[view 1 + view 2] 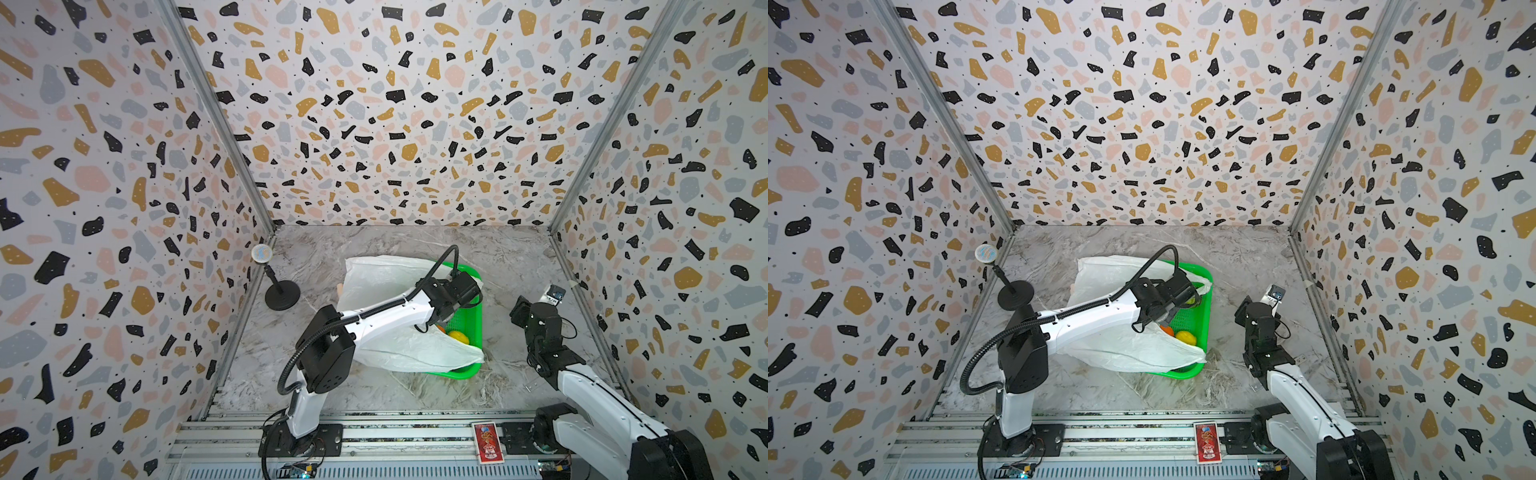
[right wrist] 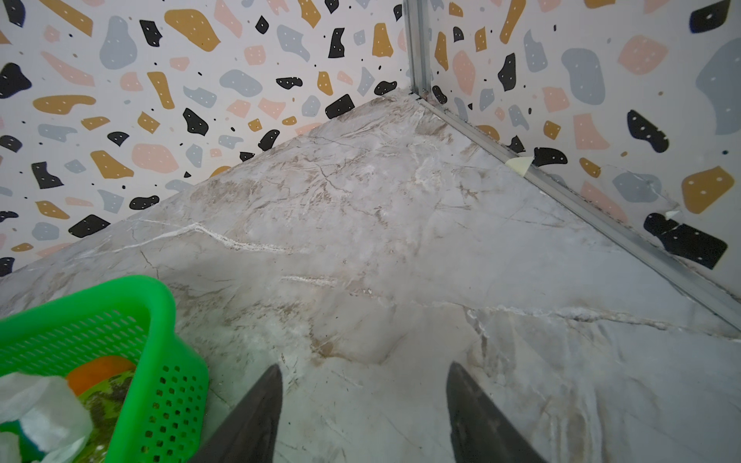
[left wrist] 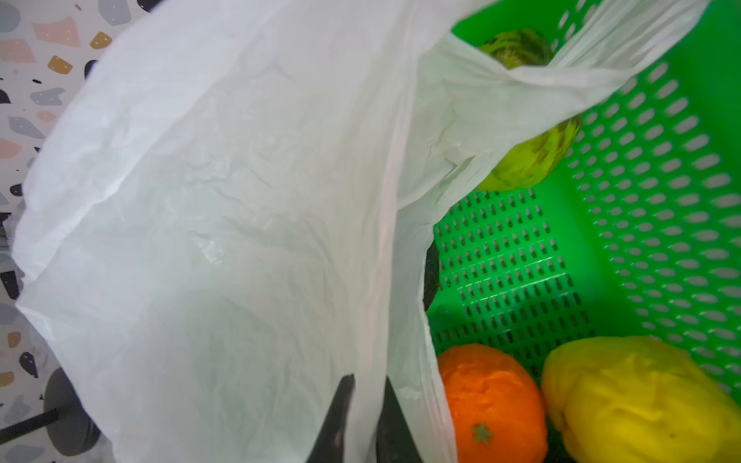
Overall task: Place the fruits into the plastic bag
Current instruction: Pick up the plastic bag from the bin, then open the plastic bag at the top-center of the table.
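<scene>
Three fruits visible: orange [image 3: 491,405], yellow lemon [image 3: 641,401] and a light green fruit [image 3: 529,160] lay in the green basket [image 3: 661,224]; none could be made out inside the bag.
plastic bag: plastic bag [image 3: 224,224] was draped over the basket's rim, one loop handle across the light green fruit; in both top views it covered much of the basket.
left hand: left hand [image 3: 367,417] was pressed together, pinching a fold of the bag's edge beside the orange.
right hand: right hand [image 2: 363,405] was spread, holding nothing, above bare surface [image 2: 401,240] just beside the basket.
step: likely gripping the bag to lift and open its mouth; no fruit loaded yet.
next move: probably calls for raising the pinched edge clear of the fruits so the right hand could reach one.
risk: thin film might slip or drag the basket.
</scene>
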Robot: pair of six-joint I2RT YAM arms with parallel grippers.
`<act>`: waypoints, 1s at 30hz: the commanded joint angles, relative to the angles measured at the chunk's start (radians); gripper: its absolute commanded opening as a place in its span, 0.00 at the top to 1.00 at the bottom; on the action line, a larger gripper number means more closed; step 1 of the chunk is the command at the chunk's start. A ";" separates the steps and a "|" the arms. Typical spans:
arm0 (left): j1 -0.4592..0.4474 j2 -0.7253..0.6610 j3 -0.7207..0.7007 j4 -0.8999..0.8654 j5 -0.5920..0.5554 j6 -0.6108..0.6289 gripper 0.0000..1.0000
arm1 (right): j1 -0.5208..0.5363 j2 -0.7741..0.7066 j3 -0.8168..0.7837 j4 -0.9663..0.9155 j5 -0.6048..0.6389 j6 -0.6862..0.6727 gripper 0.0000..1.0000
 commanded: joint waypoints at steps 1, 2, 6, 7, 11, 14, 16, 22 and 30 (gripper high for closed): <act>0.072 -0.133 -0.056 0.115 0.163 0.116 1.00 | 0.015 0.001 0.029 -0.017 -0.012 -0.001 0.35; 0.098 -0.173 -0.077 0.151 0.236 0.150 1.00 | 0.019 0.008 0.045 -0.022 -0.028 -0.008 0.35; 0.216 -0.289 -0.146 0.250 0.456 0.201 1.00 | 0.032 0.044 0.131 -0.058 -0.137 -0.024 0.34; 0.255 -0.313 -0.166 0.278 0.524 0.201 1.00 | 0.034 0.048 0.149 -0.061 -0.178 -0.031 0.34; 0.396 -0.406 -0.268 0.421 0.768 0.171 1.00 | 0.039 0.047 0.200 -0.047 -0.367 -0.064 0.34; 0.457 -0.458 -0.334 0.505 0.863 0.169 1.00 | 0.046 0.024 0.207 -0.014 -0.548 -0.085 0.34; 0.477 -0.472 -0.354 0.516 0.891 0.184 1.00 | 0.055 0.015 0.210 0.013 -0.657 -0.073 0.33; 0.503 -0.473 -0.371 0.534 0.934 0.182 1.00 | 0.196 0.104 0.301 0.042 -0.867 -0.100 0.31; 0.508 -0.472 -0.357 0.574 0.950 0.121 1.00 | 0.321 0.281 0.345 0.217 -0.939 0.005 0.31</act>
